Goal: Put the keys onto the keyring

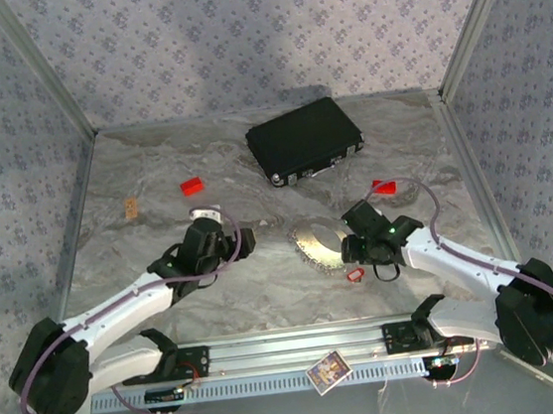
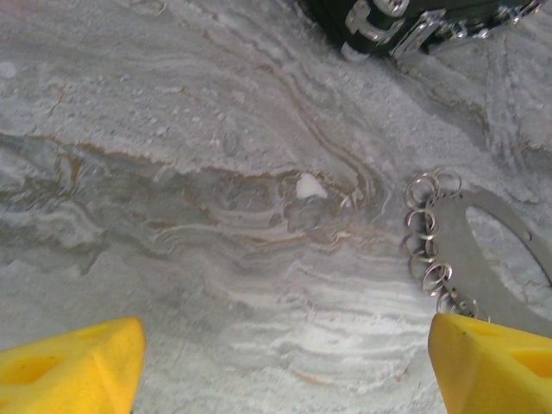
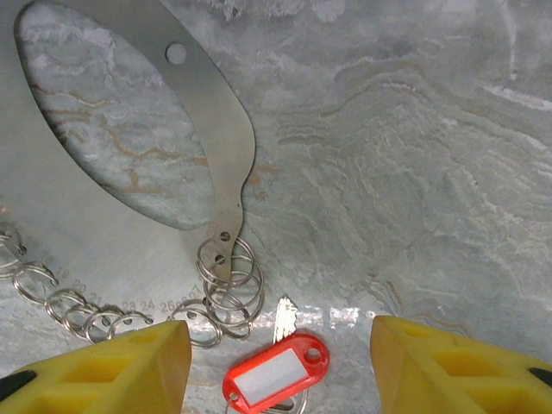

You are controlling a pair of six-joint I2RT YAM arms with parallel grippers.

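Looking down from the right wrist: right gripper (image 3: 276, 343) released, yellow fingers (image 3: 116, 371) spread wide, nothing pinched. The red-tagged key (image 3: 276, 376) lies flat on the table between the two fingers, touching neither. Its tag runs crosswise, tilted up to the right; the metal blade points away from the wrist and ends just beside a cluster of split rings (image 3: 228, 289). Those rings hang on the keyring (image 3: 220, 129), a flat metal loop lying beyond the key, long axis angled up-left.

Left gripper (image 2: 285, 345) likewise released and empty; the keyring's ringed edge sits just beside its right finger.

Top view: keyring between the two grippers, key at its near right edge. Table (image 1: 151, 161) is grey marbled stone with tan veins. Farther back are a red block (image 1: 191, 186) and a black case (image 1: 304, 139). Walls (image 1: 237, 32) carry pale patterned paper.
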